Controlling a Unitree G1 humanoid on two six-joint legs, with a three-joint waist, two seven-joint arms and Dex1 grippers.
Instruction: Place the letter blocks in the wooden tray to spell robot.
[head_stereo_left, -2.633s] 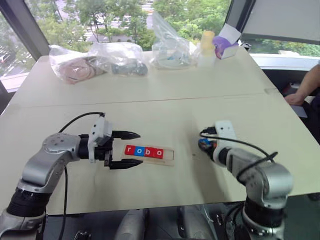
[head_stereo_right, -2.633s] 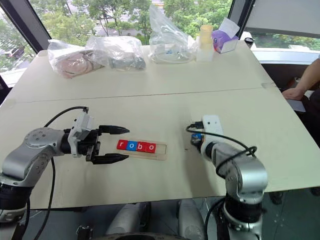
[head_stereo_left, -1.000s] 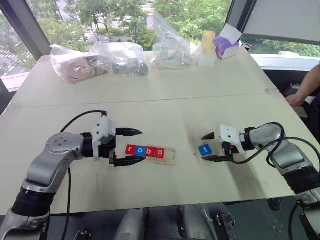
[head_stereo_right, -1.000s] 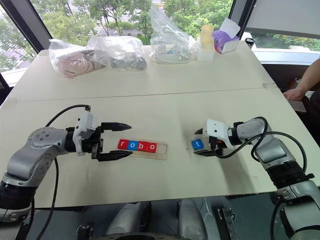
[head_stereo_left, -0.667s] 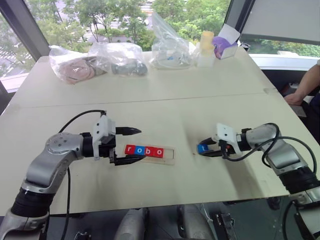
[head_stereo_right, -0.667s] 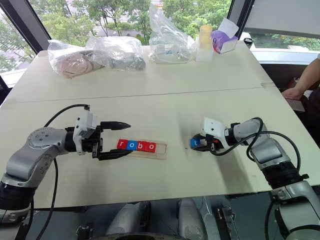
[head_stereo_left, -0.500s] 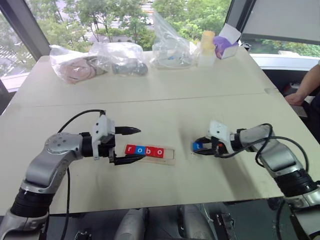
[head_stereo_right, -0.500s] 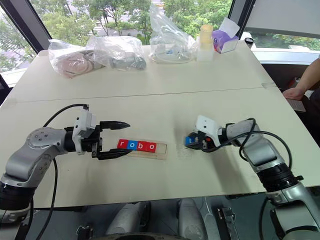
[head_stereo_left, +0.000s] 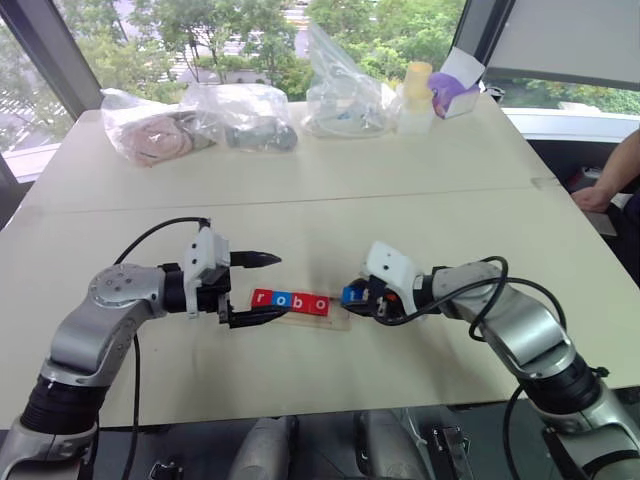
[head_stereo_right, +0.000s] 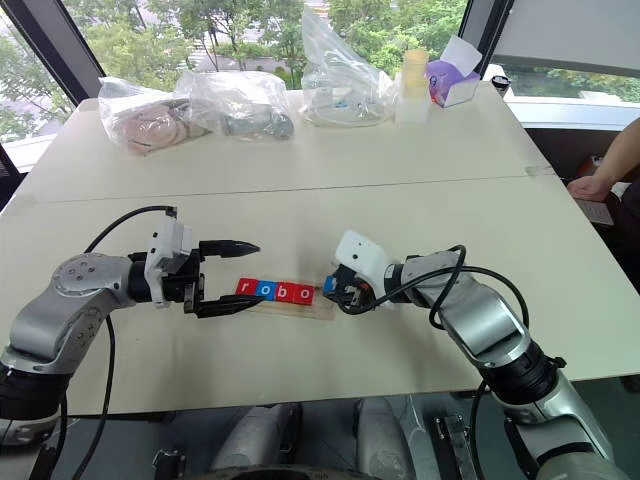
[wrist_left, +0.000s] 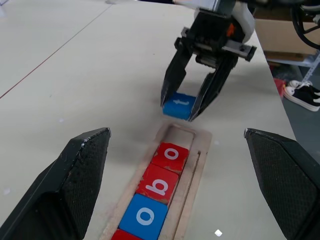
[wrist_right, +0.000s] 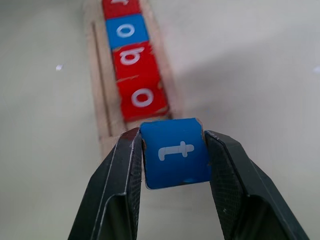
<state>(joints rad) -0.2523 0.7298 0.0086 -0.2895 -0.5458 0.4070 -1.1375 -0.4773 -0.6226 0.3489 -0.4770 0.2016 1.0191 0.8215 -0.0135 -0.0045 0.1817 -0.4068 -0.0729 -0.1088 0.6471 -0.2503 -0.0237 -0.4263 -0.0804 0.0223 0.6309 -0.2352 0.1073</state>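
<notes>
While the right gripper (wrist_right: 172, 150) pinches the blue t block (wrist_right: 175, 151) just off the wooden tray (wrist_left: 192, 165), at the tray's 3 o'clock end, r-o-b-o tiles (head_stereo_left: 289, 301) sit in the slot. Left gripper (head_stereo_left: 262, 290) gapes wide at the 9 o'clock end, gripping nothing.

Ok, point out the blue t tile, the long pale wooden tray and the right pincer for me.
Blue square t tile (wrist_right: 176, 152), right wrist view, on its white-lettered face.
Long pale wooden tray (wrist_left: 200, 157), left wrist view, on its bare side rail.
Right pincer (wrist_left: 188, 107), left wrist view, midway between its fingertips.
</notes>
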